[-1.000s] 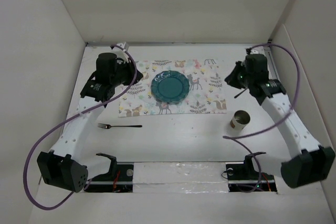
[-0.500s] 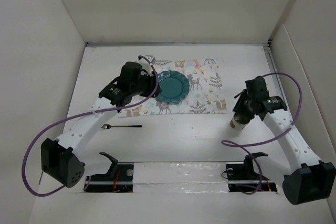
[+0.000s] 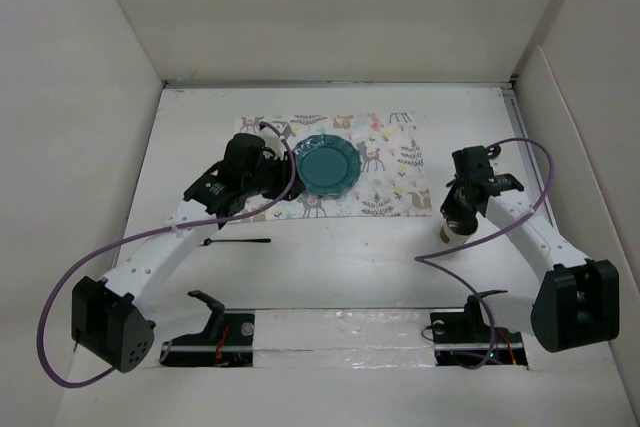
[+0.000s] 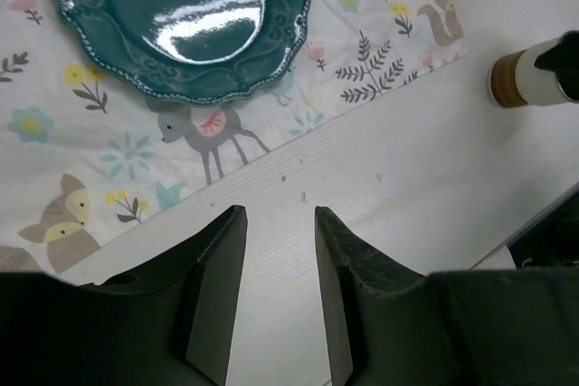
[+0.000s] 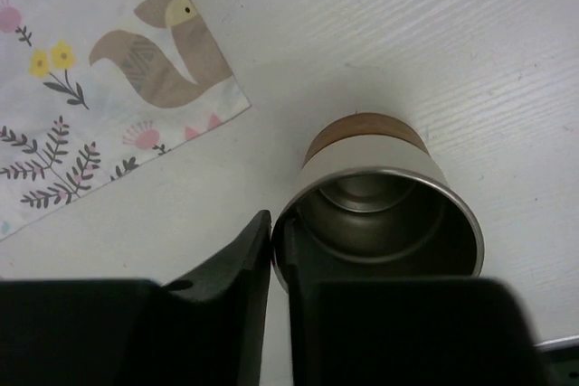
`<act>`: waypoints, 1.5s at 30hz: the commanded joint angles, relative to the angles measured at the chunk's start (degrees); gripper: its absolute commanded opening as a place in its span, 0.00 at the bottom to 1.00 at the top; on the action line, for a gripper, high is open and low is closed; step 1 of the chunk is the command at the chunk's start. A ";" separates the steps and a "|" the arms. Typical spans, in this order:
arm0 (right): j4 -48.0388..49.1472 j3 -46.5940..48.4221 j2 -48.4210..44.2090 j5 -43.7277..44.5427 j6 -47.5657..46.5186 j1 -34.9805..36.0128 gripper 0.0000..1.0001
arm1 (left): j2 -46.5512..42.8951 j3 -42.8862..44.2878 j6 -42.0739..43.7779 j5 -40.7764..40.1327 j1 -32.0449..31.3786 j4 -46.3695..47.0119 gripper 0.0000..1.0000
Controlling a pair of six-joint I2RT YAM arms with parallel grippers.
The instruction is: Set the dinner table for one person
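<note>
Lower now than a moment ago, the right hand (image 5: 280,264) pinches the nearest wall of the cup (image 5: 384,214), fingers (image 5: 244,255) almost together, counter (image 5: 470,61) just beneath, while the left hand (image 4: 280,259) hovers part-open and empty; such an off-centre pinch could tip or drop the cup on lifting

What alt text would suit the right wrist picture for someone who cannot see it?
The right gripper grips the rim of a steel cup, one finger outside, one inside. The cup stands upright on the white table, just off the corner of a fox-patterned placemat.
</note>
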 commanded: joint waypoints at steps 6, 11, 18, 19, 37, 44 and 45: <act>-2.40 8.40 1.15 8.60 1.73 1.55 0.00 | -4.93 -4.22 -0.91 2.85 -1.53 0.35 0.33; -4.44 22.02 3.95 11.86 -1.86 4.80 0.00 | -5.81 -3.17 -0.29 1.44 -2.67 -0.81 0.33; -3.03 45.13 23.62 11.86 -10.66 5.95 0.00 | -7.92 -3.42 -2.92 -0.75 -2.67 -0.81 0.33; -3.38 51.42 29.48 12.03 -11.71 5.95 0.00 | -8.18 -3.60 -3.54 -0.93 -2.67 -0.63 0.33; -9.01 93.85 67.06 4.92 -24.91 5.42 0.00 | -3.62 -0.27 -12.07 -6.99 -2.67 -1.07 0.33; -8.57 95.69 71.81 3.95 -25.26 6.47 0.00 | -2.47 -0.18 -12.42 -7.87 -2.67 -1.16 0.34; -8.57 95.78 72.25 3.69 -25.35 6.48 0.00 | -2.38 -0.52 -12.51 -7.79 -2.67 -1.07 0.34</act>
